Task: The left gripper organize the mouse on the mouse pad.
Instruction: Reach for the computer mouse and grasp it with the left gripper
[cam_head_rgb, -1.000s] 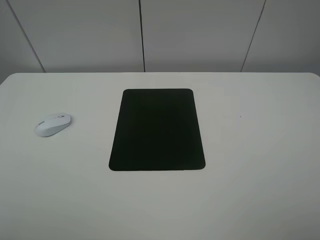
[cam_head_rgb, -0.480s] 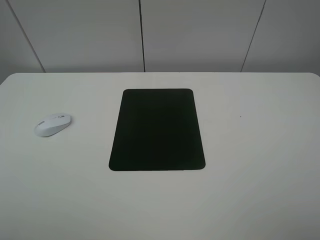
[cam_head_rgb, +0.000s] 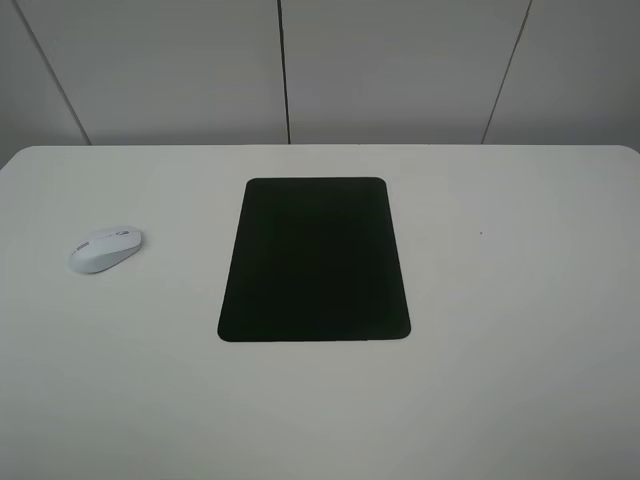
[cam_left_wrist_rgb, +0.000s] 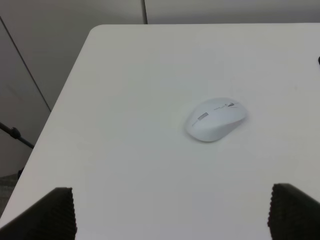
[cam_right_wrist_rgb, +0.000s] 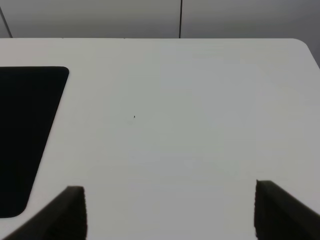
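mouse sits on the bare white table, out on the left side and well apart from the mouse pad. not on the pad, not touching it. it lies flat, right way up, with its long axis slanted against the table's front edge. the wrist view shows a small grey patch on its top shell.

mouse pad: matte black rectangle with rounded corners. it lies flat around the middle of the table, long side running front to back, and its surface reads plain black all over.

left gripper: only the two dark left fingers show in its wrist view. they're spread wide, claw released, with just table between them. it hangs above the left part of the table. the mouse lies ahead of the tips, apart from both, roughly between their lines.

right gripper: same story. right fingers are wide apart, released, holding nothing. it hovers over bare table to the right of the pad, and the pad's near right corner shows at the side of that wrist view.

a tiny dark speck sits on the table right of the pad. behind the table is a grey panelled wall with thin dark seams.
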